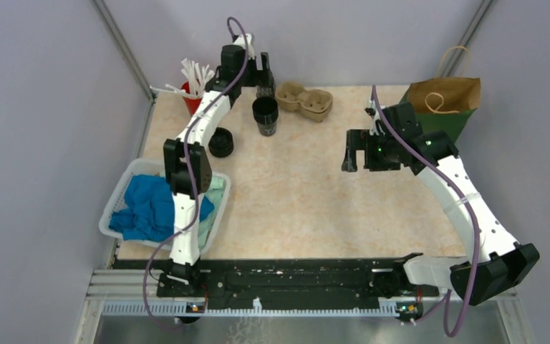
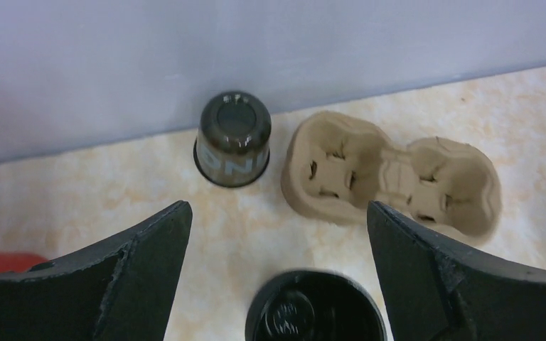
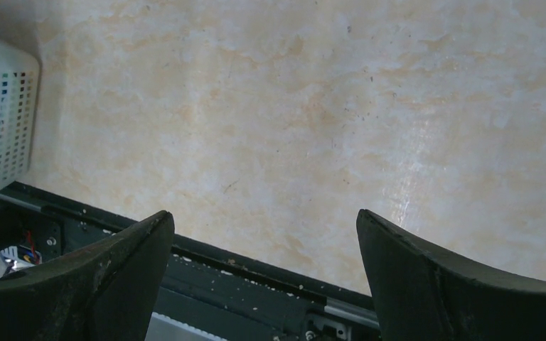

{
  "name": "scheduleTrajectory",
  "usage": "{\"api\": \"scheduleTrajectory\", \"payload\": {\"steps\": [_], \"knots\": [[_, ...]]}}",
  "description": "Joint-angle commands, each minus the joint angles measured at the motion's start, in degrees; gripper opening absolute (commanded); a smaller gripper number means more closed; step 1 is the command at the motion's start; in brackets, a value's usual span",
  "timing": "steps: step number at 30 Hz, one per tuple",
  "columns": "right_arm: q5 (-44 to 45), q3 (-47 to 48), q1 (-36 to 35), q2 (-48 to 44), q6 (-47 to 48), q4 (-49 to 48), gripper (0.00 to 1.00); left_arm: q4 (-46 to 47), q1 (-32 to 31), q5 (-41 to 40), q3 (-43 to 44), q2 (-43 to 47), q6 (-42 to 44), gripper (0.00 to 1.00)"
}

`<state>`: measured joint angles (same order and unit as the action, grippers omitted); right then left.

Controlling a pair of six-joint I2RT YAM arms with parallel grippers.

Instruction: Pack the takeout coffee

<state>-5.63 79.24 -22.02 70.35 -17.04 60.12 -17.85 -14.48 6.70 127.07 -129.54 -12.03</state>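
L gripper (image 2: 277, 209): fingers spread wide, nothing held. Takeout coffee (image 1: 266, 123) sits on the table below them, closer to the right-hand finger in wrist view. It stands upright, long axis vertical, open top up, narrow end down. Risk: an off-centre close means one finger hits first, tipping the cup. Pulp tray (image 2: 391, 177), just past that fingertip, could get nudged. R gripper (image 3: 263, 213): spread too, only table (image 3: 327, 106) btwn its fingers.

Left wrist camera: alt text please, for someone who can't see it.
Open left gripper frames a black open cup at the bottom edge. Beyond, by the grey wall, a dark upside-down cup sits left of a brown pulp tray.
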Motion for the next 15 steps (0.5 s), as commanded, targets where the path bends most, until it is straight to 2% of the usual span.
{"api": "scheduleTrajectory", "payload": {"steps": [1, 4, 8, 10, 15], "knots": [[2.3, 3.1, -0.2, 0.9, 1.2, 2.5, 0.99, 11.1, -1.6, -6.0, 8.5, -6.4, 6.3, 0.98], [2.7, 2.8, -0.1, 1.8, 1.4, 3.8, 0.99, 13.6, -1.6, -6.0, 12.4, -11.9, 6.1, 0.98], [2.1, 2.0, 0.2, 3.0, 1.5, 4.4, 0.99, 18.8, -1.6, -6.2, 13.2, -15.7, 4.8, 0.98], [1.8, 1.5, 0.3, 3.6, 1.7, 4.6, 0.99, 21.1, -1.4, -9.1, 13.5, -17.1, 4.3, 0.98], [1.8, -0.5, 1.4, 4.3, 1.8, 4.7, 0.99, 24.6, 0.0, -7.0, 17.0, -21.6, 0.9, 0.98]]}}
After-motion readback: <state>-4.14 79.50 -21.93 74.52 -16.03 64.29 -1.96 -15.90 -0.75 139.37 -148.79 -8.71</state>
